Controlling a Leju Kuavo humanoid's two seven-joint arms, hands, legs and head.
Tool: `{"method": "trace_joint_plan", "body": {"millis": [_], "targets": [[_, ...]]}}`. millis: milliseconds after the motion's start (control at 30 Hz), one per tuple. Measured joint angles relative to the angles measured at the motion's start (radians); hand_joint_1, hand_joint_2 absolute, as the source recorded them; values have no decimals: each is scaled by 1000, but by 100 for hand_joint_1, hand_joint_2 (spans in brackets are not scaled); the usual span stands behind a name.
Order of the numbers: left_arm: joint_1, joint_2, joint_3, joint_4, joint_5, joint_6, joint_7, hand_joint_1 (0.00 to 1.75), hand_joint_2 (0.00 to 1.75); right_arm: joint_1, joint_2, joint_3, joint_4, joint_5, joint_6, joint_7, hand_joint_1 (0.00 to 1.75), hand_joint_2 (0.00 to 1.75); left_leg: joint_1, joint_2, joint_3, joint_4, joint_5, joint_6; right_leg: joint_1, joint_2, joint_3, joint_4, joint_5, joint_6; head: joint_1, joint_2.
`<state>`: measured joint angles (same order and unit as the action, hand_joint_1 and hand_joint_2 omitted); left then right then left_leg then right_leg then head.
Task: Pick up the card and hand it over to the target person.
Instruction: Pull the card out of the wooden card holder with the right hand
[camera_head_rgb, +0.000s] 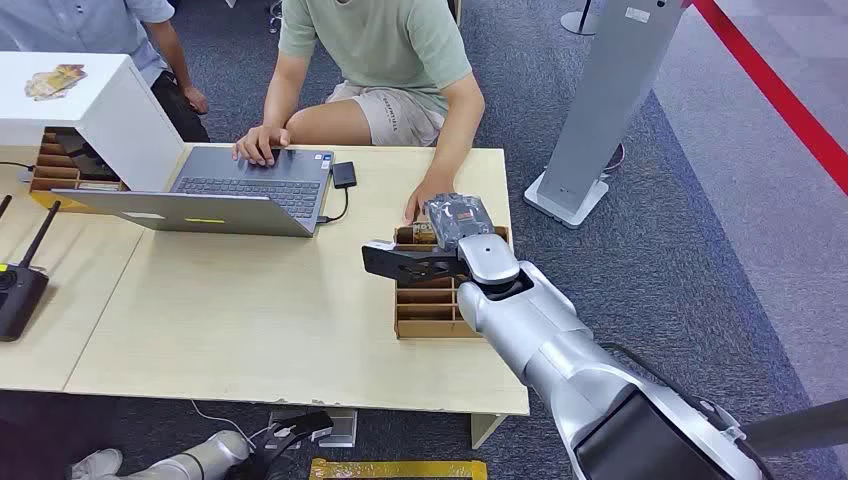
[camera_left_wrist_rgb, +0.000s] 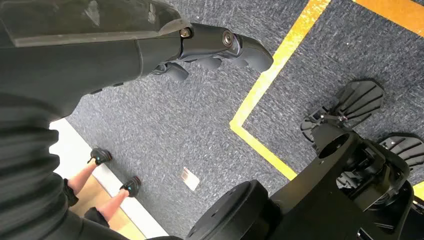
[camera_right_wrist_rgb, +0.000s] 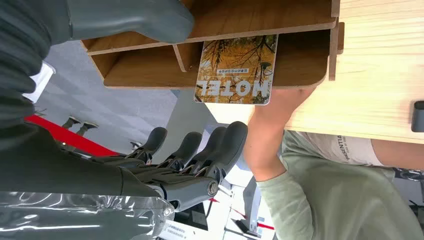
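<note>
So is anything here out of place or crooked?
Mostly tidy. One hotel card sticks out past the edge of the wooden slotted holder, and the robot's right hand hovers open beside it. A small slip also lies on the carpet.

Card (camera_right_wrist_rgb: 235, 70), autumn-tree print, "HOTEL" lettering, upright in wooden organizer (camera_right_wrist_rgb: 150, 75) slot
</note>
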<state>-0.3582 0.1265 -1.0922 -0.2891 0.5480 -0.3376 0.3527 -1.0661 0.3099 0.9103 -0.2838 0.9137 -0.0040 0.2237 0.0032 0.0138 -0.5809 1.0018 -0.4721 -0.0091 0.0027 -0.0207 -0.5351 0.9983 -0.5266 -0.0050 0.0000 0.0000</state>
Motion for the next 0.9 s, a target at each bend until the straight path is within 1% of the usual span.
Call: {"method": "trace_joint_plan", "body": {"millis": [633,733,900], "targets": [[27,14,26,-10,8,12,-16,0,175,22,28,16,9,23,33,-17,65,175,0,2,0,0,0,0,0,1,-1,0,0,0,0,0],[28,15,28,-11,7,12,-16,0,175,26,29,15,8,23,31,-16,69,175,0,2,1,-1,0,0,0,1,1,-1,0,0,0,0],[24,13,28,-11,4,10,-12,0,175,26,20,12,5,24,24,-12,70,175,0,1,0,0,0,0,0,1,0,0,0,0,0,0]]}}
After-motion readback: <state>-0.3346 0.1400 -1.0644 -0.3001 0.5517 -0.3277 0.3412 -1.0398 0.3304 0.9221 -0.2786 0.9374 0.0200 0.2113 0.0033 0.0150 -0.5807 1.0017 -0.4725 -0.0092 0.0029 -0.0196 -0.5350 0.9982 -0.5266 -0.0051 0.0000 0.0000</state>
